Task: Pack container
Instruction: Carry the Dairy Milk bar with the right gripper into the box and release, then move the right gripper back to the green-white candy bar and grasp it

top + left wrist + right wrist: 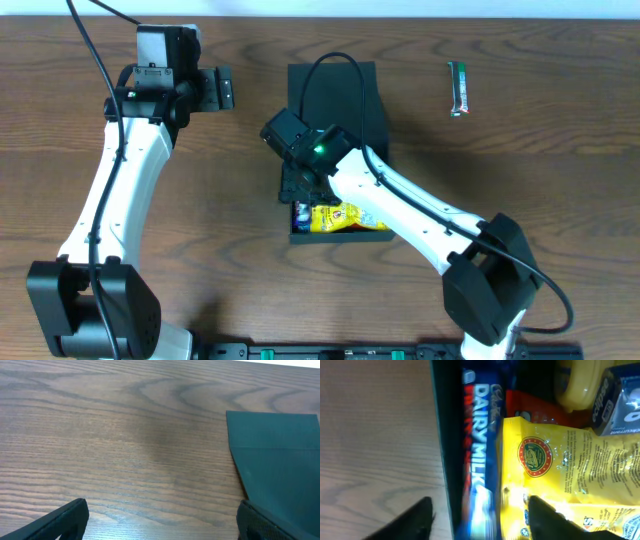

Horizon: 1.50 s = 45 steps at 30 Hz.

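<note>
The dark teal-black container (372,150) stands at the table's middle with its flap lid (335,90) folded open at the far side. Inside lie a yellow snack packet (345,217) and a blue Dairy Milk bar (301,215). My right gripper (297,185) is open over the container's left wall. In the right wrist view its fingers (480,525) straddle that wall (442,460) and the Dairy Milk bar (482,460), with the yellow packet (570,475) beside them. My left gripper (222,88) is open and empty, left of the lid (280,460).
A green snack bar (459,88) lies on the wood table at the far right. In the container, a red packet (530,410), a dark Eclipse box (620,405) and another yellow item (580,385) lie beyond the yellow packet.
</note>
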Available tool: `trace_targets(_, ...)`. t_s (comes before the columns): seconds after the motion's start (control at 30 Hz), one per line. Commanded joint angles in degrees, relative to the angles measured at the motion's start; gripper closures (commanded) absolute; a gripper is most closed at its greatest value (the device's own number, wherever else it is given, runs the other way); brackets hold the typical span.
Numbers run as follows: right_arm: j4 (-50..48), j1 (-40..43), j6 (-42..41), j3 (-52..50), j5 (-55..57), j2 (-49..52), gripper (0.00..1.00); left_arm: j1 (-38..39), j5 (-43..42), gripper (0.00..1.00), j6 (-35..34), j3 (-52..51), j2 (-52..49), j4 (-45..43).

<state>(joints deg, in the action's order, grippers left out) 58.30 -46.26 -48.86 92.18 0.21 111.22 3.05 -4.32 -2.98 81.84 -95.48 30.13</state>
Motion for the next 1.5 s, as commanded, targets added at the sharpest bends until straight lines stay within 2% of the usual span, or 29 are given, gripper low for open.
trace_targets(0.0,-0.76,-0.68,1.20,-0.13,0.63,1.03,0.25,-0.17,-0.22,0.05,0.17,-0.24,0.04,0.02)
trace_targets(0.1,-0.66,-0.35,1.86,-0.09,0.59,1.03,0.26,-0.17,-0.22,0.05,0.17,-0.24,0.04,0.02)
trace_targets(0.27,-0.39,2.95,7.65,1.97,1.07,-1.55,0.37,-0.17,-0.22,0.05,0.17,-0.24,0.04,0.02)
trace_targets(0.37,-0.55,6.38,10.97,4.79,7.37,-4.74,0.33,-0.17,-0.22,0.05,0.17,-0.24,0.04,0.02)
trace_targets(0.43,-2.21,9.27,15.30,6.08,14.51,-6.80,0.23,-0.17,-0.22,0.05,0.17,-0.24,0.04,0.02)
trace_targets(0.5,-5.90,13.75,24.37,6.27,22.99,-8.28,0.22,-0.17,-0.22,0.05,0.15,-0.24,0.04,0.02)
trace_targets(0.6,-10.25,22.32,26.80,6.27,30.25,-7.28,0.22,-0.17,-0.22,0.04,0.15,-0.24,0.04,0.04)
trace_targets(0.73,-14.93,36.52,28.22,6.27,18.58,-2.12,0.22,-0.17,-0.22,0.05,0.17,-0.24,0.04,0.02)
trace_targets(0.9,-17.51,46.31,31.85,6.27,2.32,3.93,0.21,-0.17,-0.22,0.05,0.17,-0.24,0.04,0.04)
trace_targets(1.17,-21.73,48.26,40.50,6.27,-1.84,11.65,0.13,-0.17,-0.22,0.05,0.17,-0.24,0.04,0.00)
trace_targets(1.47,-22.03,48.46,42.77,6.27,-0.33,16.22,0.12,-0.17,-0.22,0.04,0.17,-0.24,0.04,0.02)
